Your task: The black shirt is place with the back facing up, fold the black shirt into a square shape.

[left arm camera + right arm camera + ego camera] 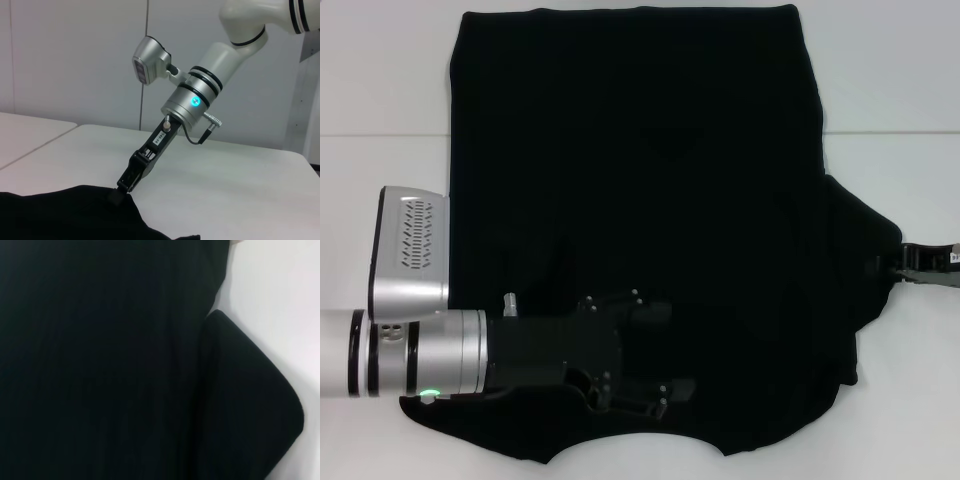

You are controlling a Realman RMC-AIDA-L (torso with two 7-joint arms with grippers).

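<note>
The black shirt (640, 180) lies spread flat on the white table (380, 80), filling most of the head view. My left gripper (675, 350) reaches in from the left over the shirt's near part, its jaws apart and holding nothing. My right gripper (905, 265) is at the shirt's right sleeve and is closing on the sleeve's edge. The left wrist view shows that right gripper (121, 192) closing on the edge of the shirt (60, 215) just above the table. The right wrist view shows only the shirt (100, 365) with its folded sleeve.
Bare white table (225, 175) surrounds the shirt on the left, right and far sides. A seam line crosses the table's surface (370, 135). The shirt's near hem nearly reaches the bottom edge of the head view.
</note>
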